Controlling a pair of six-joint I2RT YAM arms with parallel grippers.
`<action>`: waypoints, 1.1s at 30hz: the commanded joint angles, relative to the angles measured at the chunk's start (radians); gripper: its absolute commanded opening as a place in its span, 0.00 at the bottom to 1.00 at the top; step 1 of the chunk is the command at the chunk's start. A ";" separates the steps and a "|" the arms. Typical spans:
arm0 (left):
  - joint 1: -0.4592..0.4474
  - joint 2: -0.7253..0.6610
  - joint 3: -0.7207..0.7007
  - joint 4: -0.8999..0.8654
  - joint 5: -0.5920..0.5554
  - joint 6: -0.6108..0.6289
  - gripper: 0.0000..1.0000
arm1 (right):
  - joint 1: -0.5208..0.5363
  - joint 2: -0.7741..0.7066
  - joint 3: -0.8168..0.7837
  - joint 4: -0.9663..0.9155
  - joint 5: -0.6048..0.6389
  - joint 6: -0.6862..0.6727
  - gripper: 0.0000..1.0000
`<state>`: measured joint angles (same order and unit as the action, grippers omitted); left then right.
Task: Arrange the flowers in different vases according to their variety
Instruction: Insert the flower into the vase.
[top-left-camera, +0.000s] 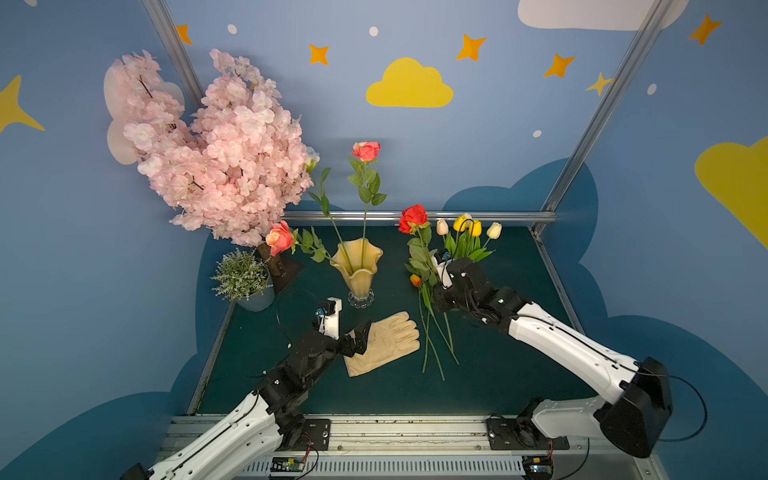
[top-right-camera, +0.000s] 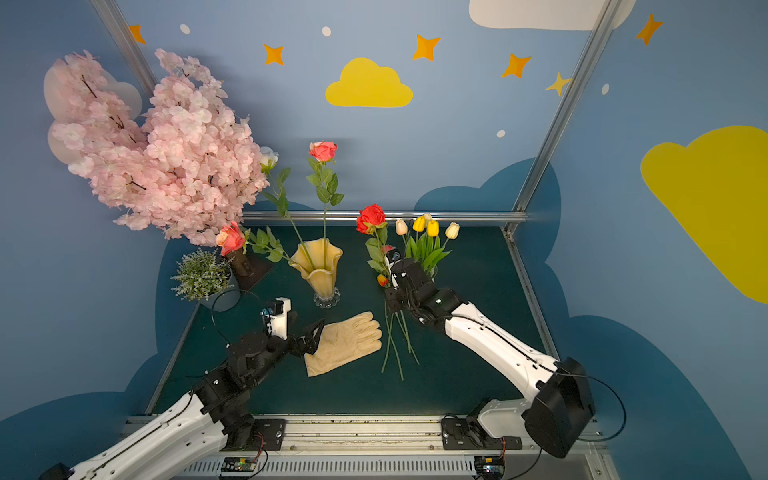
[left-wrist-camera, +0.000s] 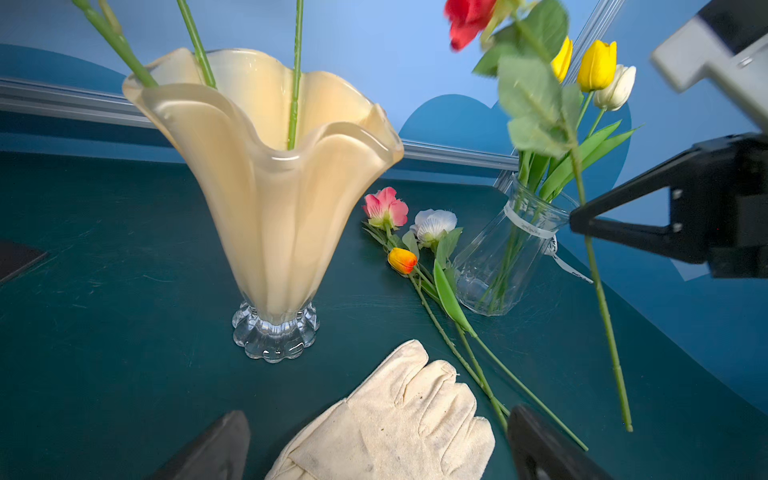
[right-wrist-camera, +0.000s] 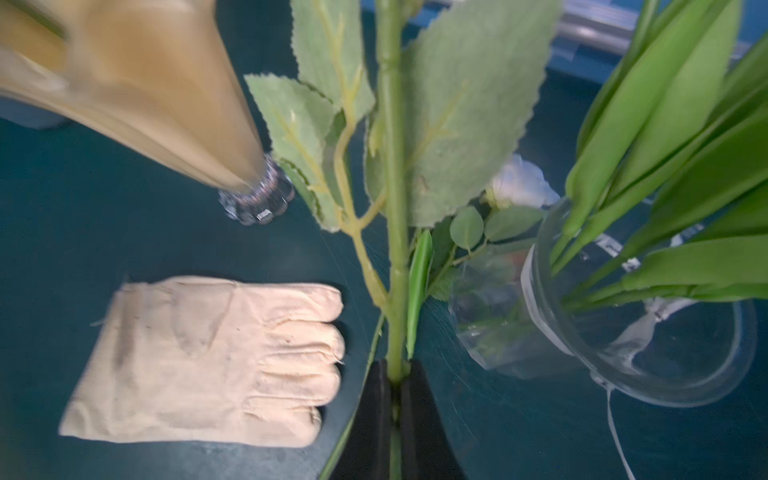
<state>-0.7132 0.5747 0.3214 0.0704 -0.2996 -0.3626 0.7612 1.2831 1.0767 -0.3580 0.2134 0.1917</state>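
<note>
My right pincer (right-wrist-camera: 395, 376) is clenched on the long green stem of the red rose (top-left-camera: 413, 218), held upright just beside the clear ribbed glass vase (left-wrist-camera: 507, 257). Its leaves (close to the tulip foliage (right-wrist-camera: 665, 124)) could snag and tip that vase; the stem might swivel.

1. amber wavy-rimmed glass vase (top-left-camera: 358, 276): upright, holds three roses (top-left-camera: 365, 151).
2. clear ribbed glass vase (left-wrist-camera: 505, 257): holds yellow and cream tulips (left-wrist-camera: 596, 66).
3. red rose (top-left-camera: 413, 218): upright, midair.
4. pink rose (left-wrist-camera: 386, 208), white rose (left-wrist-camera: 434, 220), orange tulip (left-wrist-camera: 402, 260): lying between the vases.
</note>
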 joint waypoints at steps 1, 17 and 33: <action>0.005 -0.008 -0.011 0.022 0.004 0.013 1.00 | 0.004 -0.092 -0.083 0.305 -0.104 -0.022 0.00; 0.003 -0.043 -0.020 0.016 0.002 0.025 1.00 | 0.016 0.150 0.280 0.681 -0.319 -0.051 0.00; 0.003 -0.050 -0.025 0.026 0.010 0.030 1.00 | 0.035 0.552 0.682 0.712 -0.360 -0.063 0.00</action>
<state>-0.7132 0.5297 0.3035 0.0753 -0.2955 -0.3435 0.7864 1.7935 1.7008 0.3374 -0.1207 0.1322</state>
